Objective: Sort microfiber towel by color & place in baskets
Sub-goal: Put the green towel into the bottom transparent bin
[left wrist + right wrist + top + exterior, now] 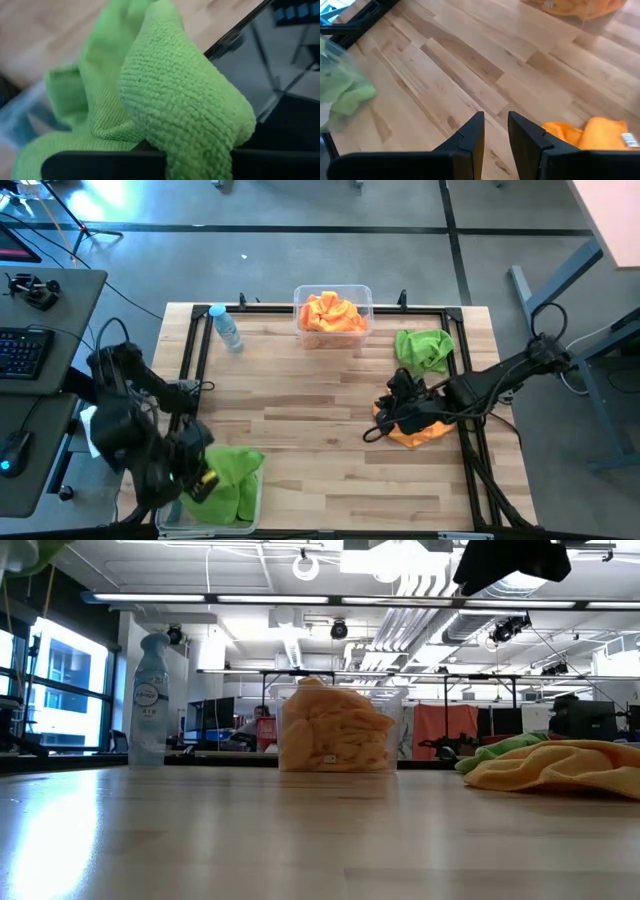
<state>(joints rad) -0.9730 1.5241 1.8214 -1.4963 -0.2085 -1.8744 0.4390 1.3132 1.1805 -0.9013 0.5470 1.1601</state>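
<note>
A green towel (232, 475) hangs bunched over the clear basket (250, 515) at the table's near left corner. My left gripper (197, 480) sits over that basket's left side, and in its wrist view a green towel fold (185, 100) covers the fingers. A second basket (362, 293) at the far edge holds orange towels (332, 313) (335, 730). A loose orange towel (425, 432) (592, 134) lies on the table's right side, with a loose green towel (424, 348) beyond it. My right gripper (496, 117) hovers just left of the orange towel, open by a narrow gap and holding nothing. My left gripper is buried in the green towel; a thick fold (200, 135) rises right where the fingers are and hides them, so which part it has cannot be told. The rest of the towel hangs over the near left basket.
A clear spray bottle (226, 328) (149, 700) stands at the far left of the table. Black frame rails (197, 360) run along the table's left, far and right edges. A desk with a keyboard stands left of the table. Bare wood spans the middle.
</note>
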